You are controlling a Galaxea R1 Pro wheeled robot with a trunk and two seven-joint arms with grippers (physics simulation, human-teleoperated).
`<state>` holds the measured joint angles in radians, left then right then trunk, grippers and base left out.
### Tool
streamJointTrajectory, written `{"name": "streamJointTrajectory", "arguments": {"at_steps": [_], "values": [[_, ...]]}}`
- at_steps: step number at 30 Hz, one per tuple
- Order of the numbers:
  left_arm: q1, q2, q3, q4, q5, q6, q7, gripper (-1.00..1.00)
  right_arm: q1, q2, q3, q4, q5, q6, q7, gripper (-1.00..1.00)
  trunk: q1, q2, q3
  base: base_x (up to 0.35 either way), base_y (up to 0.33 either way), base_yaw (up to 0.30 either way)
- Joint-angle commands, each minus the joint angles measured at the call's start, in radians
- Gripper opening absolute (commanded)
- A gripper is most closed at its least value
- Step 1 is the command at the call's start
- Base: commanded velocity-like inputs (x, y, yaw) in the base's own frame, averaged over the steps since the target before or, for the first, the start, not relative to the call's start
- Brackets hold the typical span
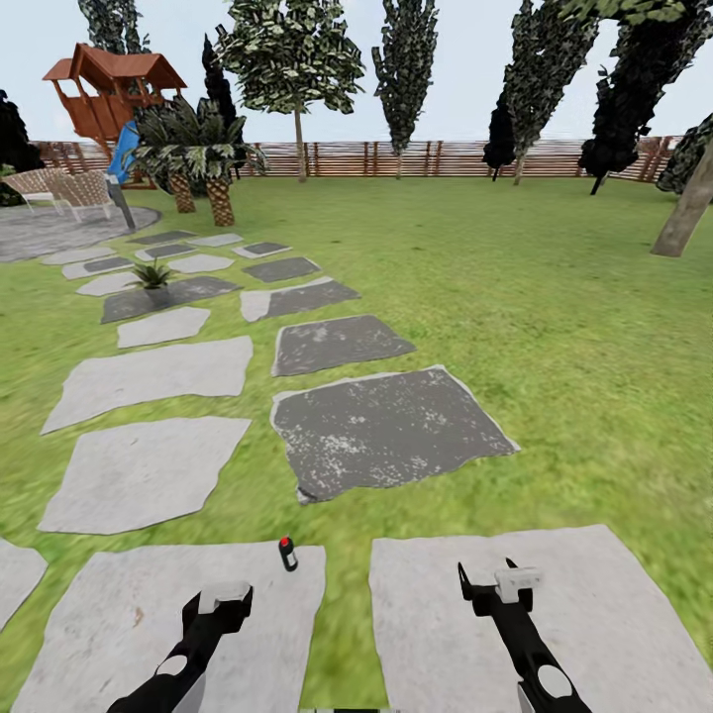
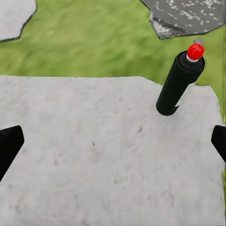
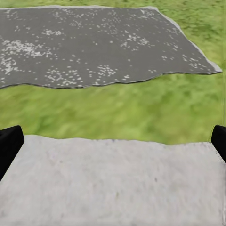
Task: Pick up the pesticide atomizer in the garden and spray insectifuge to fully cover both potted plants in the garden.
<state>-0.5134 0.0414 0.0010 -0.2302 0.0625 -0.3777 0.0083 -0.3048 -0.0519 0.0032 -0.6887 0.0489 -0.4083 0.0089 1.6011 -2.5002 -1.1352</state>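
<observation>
Garden stepping stone (image 1: pixel 149 614) is carrying a small upright atomizer (image 1: pixel 288 555); light, tippy, best gripped mid-body; both jaws gaping empty.

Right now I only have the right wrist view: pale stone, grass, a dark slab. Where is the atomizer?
Observer: The pesticide atomizer stands on the neighbouring pale stepping stone, ahead of the left gripper.
Operator: Is that gripper ready for it?
Observer: Its jaws are open, and the bottle sits off to one side of them, not between the fingers.
Operator: What marks it?
Observer: A red cap on a dark body.
</observation>
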Motion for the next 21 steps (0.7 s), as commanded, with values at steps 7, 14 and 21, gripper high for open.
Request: {"name": "streamJointTrajectory", "arguments": {"at_steps": [7, 14, 21], "values": [[-0.001, 0.000, -0.002, 0.000, 0.006, -0.003, 0.001, 1.00, 0.000, 0.000, 0.001, 0.000, 0.005, -0.003, 0.000, 1.00, 0.000, 0.000, -0.001, 0.000, -0.247, 0.013], [-0.001, 0.000, -0.001, -0.001, 0.006, -0.002, 0.001, 1.00, 0.000, 0.000, 0.000, 0.000, 0.005, -0.003, 0.000, 1.00, 0.000, 0.000, -0.001, 0.000, -0.268, 0.224], [-0.001, 0.000, 0.000, -0.003, 0.006, -0.003, 0.001, 1.00, 0.000, 0.000, 0.000, -0.001, 0.005, -0.003, 0.000, 1.00, 0.000, 0.000, -0.001, 0.000, -0.201, 0.274]]}}
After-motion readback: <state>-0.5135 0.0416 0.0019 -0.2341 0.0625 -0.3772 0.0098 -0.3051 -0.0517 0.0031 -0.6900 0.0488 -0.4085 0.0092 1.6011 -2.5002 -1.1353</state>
